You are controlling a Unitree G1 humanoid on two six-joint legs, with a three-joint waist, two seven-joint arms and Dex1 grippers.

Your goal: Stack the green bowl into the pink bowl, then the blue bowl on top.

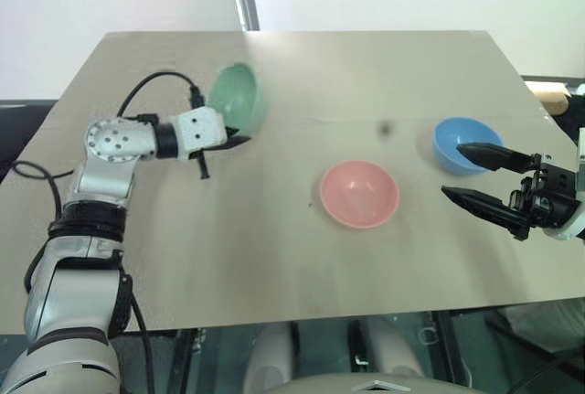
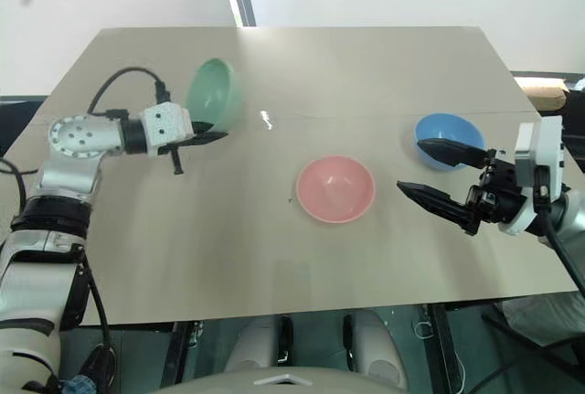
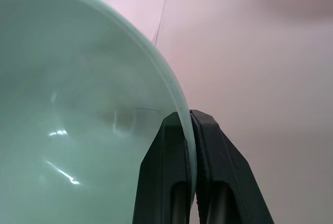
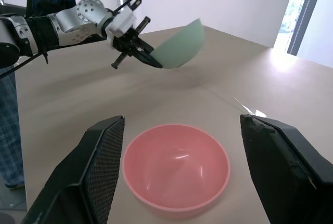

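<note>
Left wrist view: green bowl [image 3: 78, 109] rim between left hand [image 3: 188, 130] fingers.

Lab-like room: bare table [image 1: 274, 257], blank walls [image 1: 110, 1].

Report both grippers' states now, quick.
Left gripper: shut on the rim of the green bowl, bowl lifted and tilted.
Right gripper: open, holding nothing, beside the blue bowl.

The green bowl [image 1: 238, 97] is pale mint, the pink bowl [image 1: 359, 193] salmon, the blue bowl [image 1: 462, 138] sky-blue, all plain. The tabletop [image 1: 274, 257] is beige.
</note>
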